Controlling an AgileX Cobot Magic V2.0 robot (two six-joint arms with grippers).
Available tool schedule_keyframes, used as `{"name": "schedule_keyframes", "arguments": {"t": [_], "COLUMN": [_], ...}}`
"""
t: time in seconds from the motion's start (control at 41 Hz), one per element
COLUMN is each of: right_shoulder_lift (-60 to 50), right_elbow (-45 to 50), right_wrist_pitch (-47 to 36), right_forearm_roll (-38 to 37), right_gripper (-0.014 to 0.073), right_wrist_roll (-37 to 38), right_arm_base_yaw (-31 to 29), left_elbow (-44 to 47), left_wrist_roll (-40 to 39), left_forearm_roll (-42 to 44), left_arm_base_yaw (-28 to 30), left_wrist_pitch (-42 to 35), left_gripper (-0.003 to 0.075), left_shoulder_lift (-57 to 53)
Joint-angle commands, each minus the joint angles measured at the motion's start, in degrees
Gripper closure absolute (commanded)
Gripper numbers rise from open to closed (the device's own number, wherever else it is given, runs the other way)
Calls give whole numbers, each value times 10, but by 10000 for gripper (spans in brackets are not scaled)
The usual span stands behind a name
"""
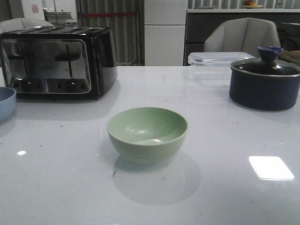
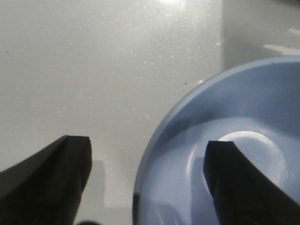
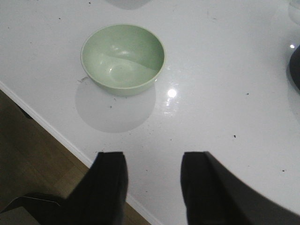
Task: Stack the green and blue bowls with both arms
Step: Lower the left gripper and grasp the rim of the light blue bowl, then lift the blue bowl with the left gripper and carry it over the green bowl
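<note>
A white counter (image 1: 225,197) is carrying the upright, empty green bowl (image 1: 147,132) mid-counter; the blue bowl (image 1: 5,102) is sitting at its left edge, its rim between the gaping left gripper's (image 2: 147,180) fingers. The right gripper (image 3: 153,187) is hanging open.

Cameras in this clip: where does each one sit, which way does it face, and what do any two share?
Front view: looks forward across the white table at the green bowl, toaster and lidded pot; no arm shows.
Left wrist view: close above the blue bowl, left gripper fingers astride its rim.
Right wrist view: above the table's near edge, right gripper open, facing the green bowl.
Shared: front and right wrist views show the green bowl.
</note>
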Motion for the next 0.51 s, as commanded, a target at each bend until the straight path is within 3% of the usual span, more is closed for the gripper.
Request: {"name": "schedule_keyframes", "arguments": {"t": [0.0,0.244,0.487], "right_shoulder_lift": [0,0,0], "right_elbow": [-16,-16,-16], "right_wrist_pitch": [-42,-42,-42], "right_forearm_roll": [5,5,5], "right_gripper": [193,193,193], "right_wrist_roll": [-5,-5,-5], "right_arm_base_yaw": [-2,-2,-2], "left_elbow": [-20,-20,-22], "left_wrist_roll": [0,0,2], "left_forearm_roll": [-4,-4,-4], "left_arm_base_yaw": [1,1,1], "left_wrist_pitch": [-18,-7,16], "left_gripper": [291,522,621], "left_shoulder_lift": [-34,-34,-53]}}
